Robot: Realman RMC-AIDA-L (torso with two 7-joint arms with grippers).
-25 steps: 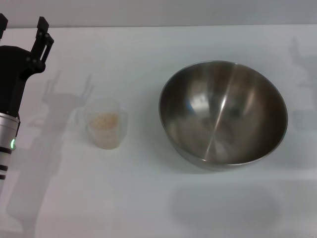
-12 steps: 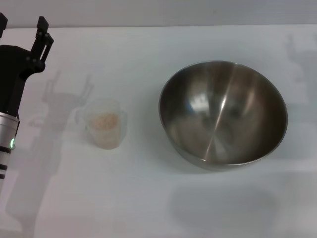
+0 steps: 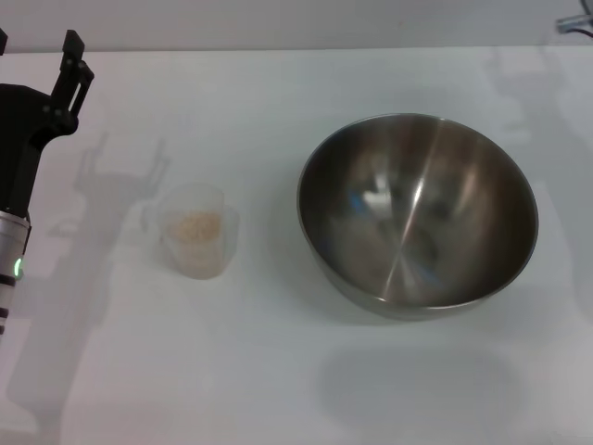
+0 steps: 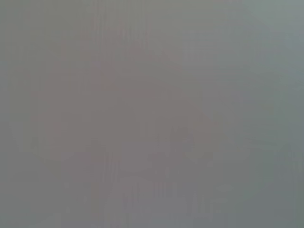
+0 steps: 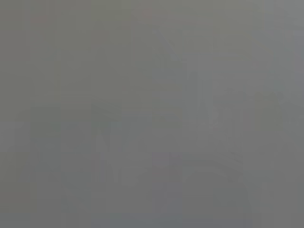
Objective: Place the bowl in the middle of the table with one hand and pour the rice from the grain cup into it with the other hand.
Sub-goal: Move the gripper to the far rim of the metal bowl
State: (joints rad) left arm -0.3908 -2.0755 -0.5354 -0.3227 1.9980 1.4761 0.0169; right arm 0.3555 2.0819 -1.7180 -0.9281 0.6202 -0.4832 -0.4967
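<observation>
The bowl (image 3: 417,215) is sitting upright on the white table (image 3: 278,371), right of centre, shiny inside and holding nothing that I can make out. Well apart to its left, the grain cup (image 3: 195,232) is standing upright with the rice (image 3: 197,225) showing as a pale heap inside it. Neither one is being touched, so by my reading we are at the very start: the bowl is not yet gripped and no pouring is under way.

The left gripper (image 3: 37,46) is hovering at the far left edge of the head view, up and to the left of the cup, fingers parted with nothing between them. Of the right arm, only a small sliver is peeking in at the top right corner (image 3: 574,23), and its fingers are out of sight. Both wrist views are giving nothing but flat grey.

The next move, as I judge it, is calling for the right side to take the bowl by its rim and slide it toward centre, while the left lines up on the small cup without tipping it.

The surface is looking plain, flat and white, with soft arm shadows lying across it and a pale wall running along the back.
</observation>
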